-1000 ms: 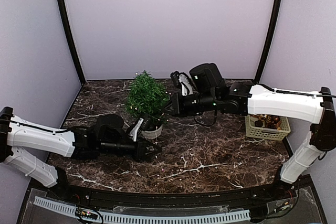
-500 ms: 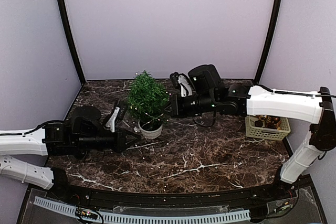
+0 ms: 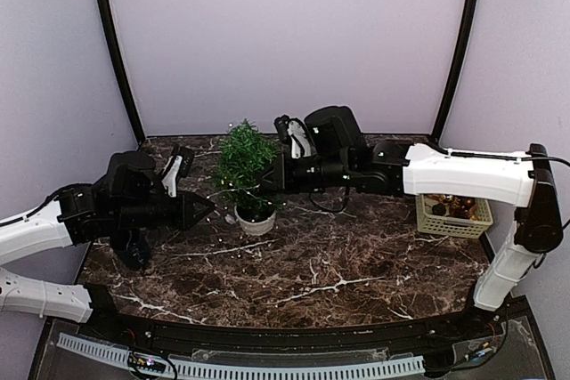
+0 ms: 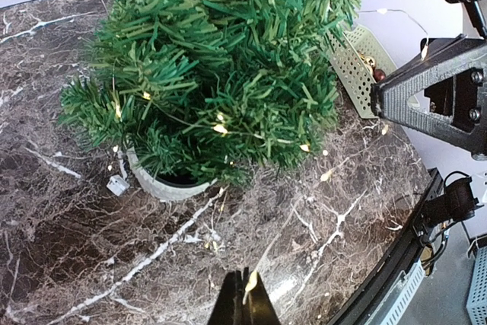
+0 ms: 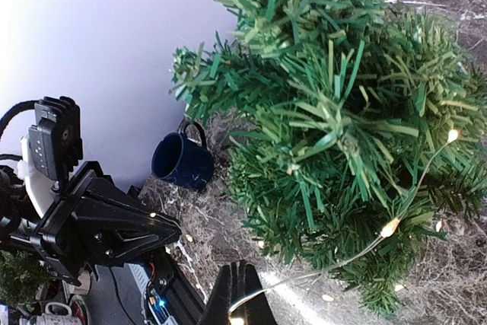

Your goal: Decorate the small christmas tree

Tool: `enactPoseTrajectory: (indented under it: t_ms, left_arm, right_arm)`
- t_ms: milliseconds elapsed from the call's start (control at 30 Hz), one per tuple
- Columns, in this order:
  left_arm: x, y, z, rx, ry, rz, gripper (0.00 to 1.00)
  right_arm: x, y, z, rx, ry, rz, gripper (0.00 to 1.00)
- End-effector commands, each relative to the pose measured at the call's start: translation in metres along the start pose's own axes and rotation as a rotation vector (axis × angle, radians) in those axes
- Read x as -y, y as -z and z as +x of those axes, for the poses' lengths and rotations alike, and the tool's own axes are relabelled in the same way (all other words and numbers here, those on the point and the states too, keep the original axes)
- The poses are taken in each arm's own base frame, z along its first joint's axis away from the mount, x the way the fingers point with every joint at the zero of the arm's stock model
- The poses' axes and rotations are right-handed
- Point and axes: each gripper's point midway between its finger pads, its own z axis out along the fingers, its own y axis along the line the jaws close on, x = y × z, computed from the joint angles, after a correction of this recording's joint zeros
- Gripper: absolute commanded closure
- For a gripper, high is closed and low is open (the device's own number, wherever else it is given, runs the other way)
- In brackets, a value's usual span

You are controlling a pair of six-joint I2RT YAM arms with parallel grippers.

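The small christmas tree [image 3: 248,159] stands in its white pot [image 3: 256,222] at the back middle of the table. A thin string of warm fairy lights [image 4: 221,127] lies over its branches and trails onto the marble. My left gripper [image 3: 208,209] is left of the pot. In the left wrist view it [image 4: 245,281] is shut on the wire by one lit bulb. My right gripper [image 3: 267,181] is against the tree's right side. In the right wrist view it [image 5: 242,272] is shut on the wire [image 5: 380,235], which runs up into the tree [image 5: 335,112].
A beige basket [image 3: 452,214] with brown ornaments stands at the right edge and shows in the left wrist view [image 4: 356,62]. A dark blue mug [image 5: 181,160] stands in front and left of the tree. A small white tag [image 4: 117,185] lies beside the pot. Loose bulbs [image 3: 237,252] dot the marble.
My left arm has swung from in front of the pot to the left of the tree and risen, pulling the wire. My right gripper has moved left toward the tree.
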Motion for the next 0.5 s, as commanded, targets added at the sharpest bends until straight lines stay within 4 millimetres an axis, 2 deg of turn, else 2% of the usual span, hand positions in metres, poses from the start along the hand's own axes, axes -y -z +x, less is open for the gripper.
enactPoseTrajectory:
  t_ms: [0,233,467]
  left_arm:
    - [-0.001,0.007,-0.015,0.026,-0.028,-0.004,1.00]
    - [-0.021,-0.002,-0.016,0.011,-0.007,-0.031,1.00]
    - [-0.019,-0.013,-0.022,0.007,-0.007,0.003,1.00]
  right_arm:
    - [-0.018,0.000,-0.028,0.102,0.001,-0.034,1.00]
    - [-0.010,-0.008,-0.036,0.128,0.003,0.017,1.00]
    - [-0.001,-0.014,-0.043,0.154,0.032,0.078,1.00]
